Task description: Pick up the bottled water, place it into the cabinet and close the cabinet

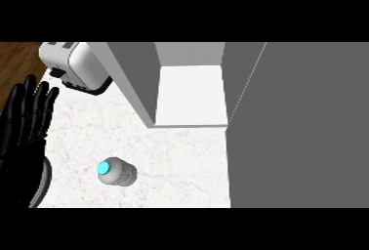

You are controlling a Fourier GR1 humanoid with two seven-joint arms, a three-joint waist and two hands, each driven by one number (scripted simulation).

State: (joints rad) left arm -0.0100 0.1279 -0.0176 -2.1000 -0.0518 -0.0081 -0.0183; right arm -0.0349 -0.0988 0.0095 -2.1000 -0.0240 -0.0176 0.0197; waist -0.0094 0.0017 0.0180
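Bottled water (pixel 115 172) stands on the counter (pixel 180 156), right of the left hand's (pixel 25 122) straight, spread fingers (pixel 39 105), apart.

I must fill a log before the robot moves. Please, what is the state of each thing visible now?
Grey bottled water with blue cap: upright on the marble counter, untouched.
Grey cabinet: open, white shelf bare.
Cabinet door: swung open.
White toaster: standing at the back left.
Left hand: open, resting, fingers up.
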